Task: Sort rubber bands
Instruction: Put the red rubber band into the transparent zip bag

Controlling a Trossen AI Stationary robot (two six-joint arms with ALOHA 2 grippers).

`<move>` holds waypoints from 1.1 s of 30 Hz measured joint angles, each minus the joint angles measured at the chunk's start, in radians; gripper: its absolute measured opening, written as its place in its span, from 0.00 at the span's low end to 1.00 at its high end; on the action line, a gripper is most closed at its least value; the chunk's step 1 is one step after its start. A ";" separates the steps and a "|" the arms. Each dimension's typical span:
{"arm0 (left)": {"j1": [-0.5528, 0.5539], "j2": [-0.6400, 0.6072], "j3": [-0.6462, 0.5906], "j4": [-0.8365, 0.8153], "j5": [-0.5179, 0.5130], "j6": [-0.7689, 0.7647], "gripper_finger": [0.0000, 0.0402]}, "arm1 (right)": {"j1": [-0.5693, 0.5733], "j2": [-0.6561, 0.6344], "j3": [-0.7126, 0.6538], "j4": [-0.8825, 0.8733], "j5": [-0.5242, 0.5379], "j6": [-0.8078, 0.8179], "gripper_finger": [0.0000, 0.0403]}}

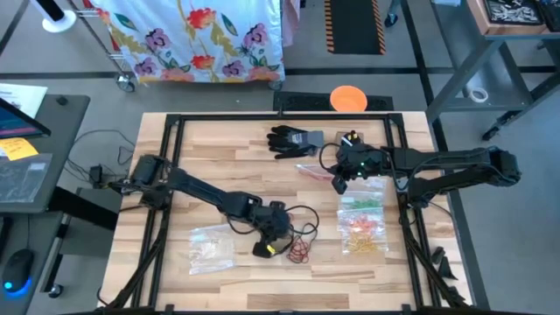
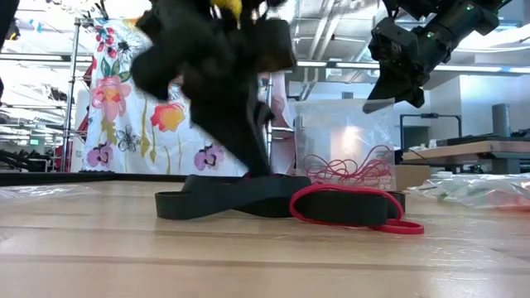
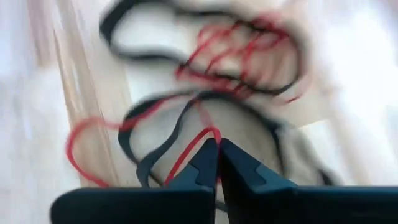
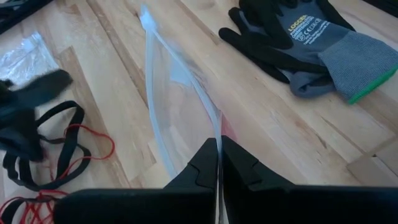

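A tangle of black and red rubber bands [image 1: 299, 243] lies on the wooden table [image 1: 227, 157], near the middle of its front half; the low view shows them flat on the wood [image 2: 348, 207]. My left gripper [image 3: 218, 144] slants down onto this pile, shut, with a red band at its tips. Farther back and to the right, my right gripper [image 4: 219, 144] hangs above the table, shut on a clear plastic bag [image 4: 180, 106]. My left gripper pinches a red rubber band [image 3: 208, 132] between its two fingertips, slanting down from the table's left. The band's other end [image 3: 78, 149] lies on the table among the black bands. The view is blurred, so whether a black band is caught too does not show. My right gripper pinches the clear bag's upper edge [image 4: 219, 121] between its two fingers, slanting down from the table's right side. The bag hangs below the fingers, and its far end [image 4: 146, 22] reaches the table.
A black and grey glove [image 1: 293, 140] lies at the back middle. Clear bags of green, yellow and orange bands [image 1: 363, 223] lie front right, another clear bag [image 1: 210, 249] front left. An orange disc [image 1: 348, 98] sits beyond the far edge.
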 joint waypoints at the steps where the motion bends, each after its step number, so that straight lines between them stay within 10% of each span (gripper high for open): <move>1: -0.005 -0.026 0.008 -0.012 0.013 0.014 0.01 | 0.000 0.000 0.000 0.000 0.000 0.000 0.03; 6: -0.058 -0.166 0.098 -0.040 0.037 0.166 0.00 | 0.000 0.000 0.000 0.001 0.004 0.000 0.03; 15: -0.009 -0.231 0.332 0.052 -0.284 0.390 0.00 | 0.000 0.000 0.000 0.007 0.003 0.153 0.03; 33: 0.295 -0.230 0.371 0.122 0.063 0.328 0.00 | 0.000 0.000 0.000 0.099 0.002 0.123 0.03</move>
